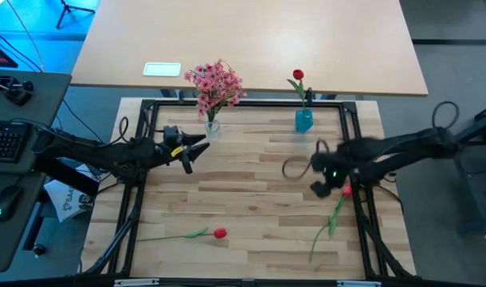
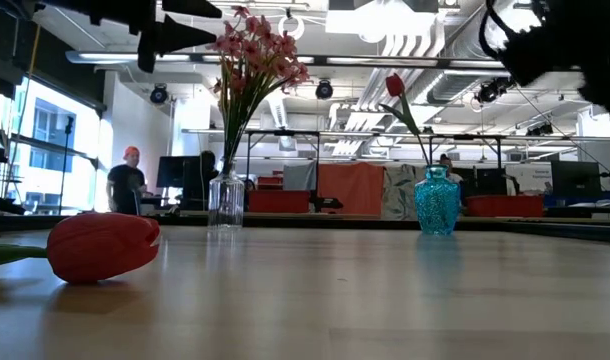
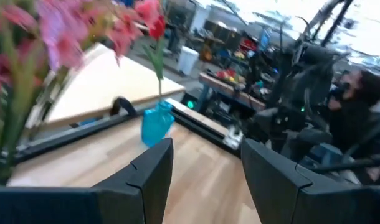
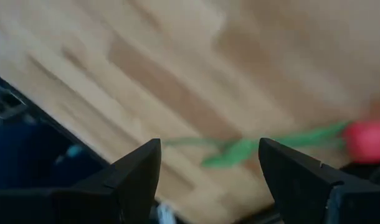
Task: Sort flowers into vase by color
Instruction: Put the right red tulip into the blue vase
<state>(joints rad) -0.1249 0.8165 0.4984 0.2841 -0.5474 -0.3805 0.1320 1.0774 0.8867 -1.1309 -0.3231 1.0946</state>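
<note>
Pink blossom sprays (image 1: 217, 82) stand in a clear glass vase (image 1: 212, 127) at the table's far edge; the bunch shows in the low view (image 2: 253, 55). One red tulip (image 1: 298, 76) stands in the blue vase (image 1: 303, 120) (image 2: 437, 201). A second red tulip (image 1: 219, 233) lies on the table near the front, big in the low view (image 2: 103, 245). A third red tulip (image 4: 367, 140) lies by the right edge, its stem (image 1: 327, 227) running toward the near edge. My left gripper (image 1: 197, 151) (image 3: 205, 174) hovers open beside the glass vase. My right gripper (image 1: 327, 185) (image 4: 209, 174) is open above that third tulip.
A black frame (image 1: 139, 159) borders the wooden table top (image 1: 251, 183). A second table with a white card (image 1: 162, 69) lies beyond the far edge. A keyboard and mouse (image 1: 8, 199) sit off to the left. People show in the room behind (image 2: 125, 180).
</note>
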